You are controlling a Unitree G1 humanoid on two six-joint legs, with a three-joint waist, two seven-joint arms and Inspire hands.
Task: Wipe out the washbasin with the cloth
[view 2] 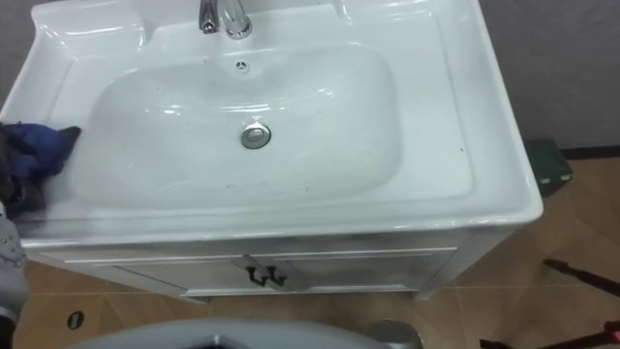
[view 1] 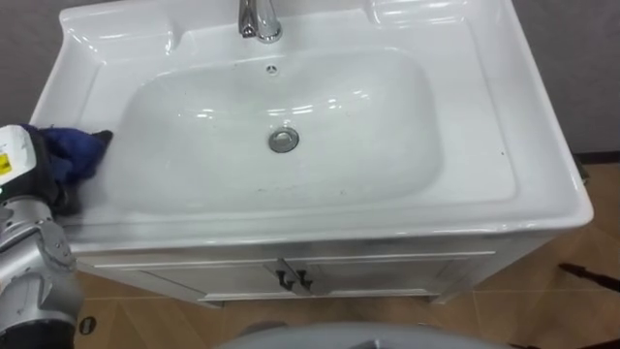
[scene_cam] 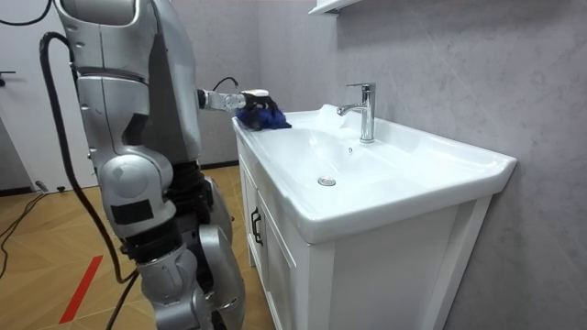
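Robot stands square to the front of a white vanity cabinet (view 1: 194,273), as the room view shows, its left arm stretched out over the worktop rim. Looking down as its head does, the left hand (view 1: 34,170) sits at 9 o'clock on the white basin (view 1: 194,194), on the flat ledge just outside the bowl. Its dark fingers (view 1: 60,199) are curled in on a bunched blue cloth (view 1: 76,152), which pokes out toward the bowl and lies on the ledge. The chrome faucet (view 1: 258,19) rises at 12 o'clock, the round metal drain (view 1: 283,140) is at the bowl's centre, and two dark door handles (view 1: 294,279) hang at 6 o'clock below the front edge
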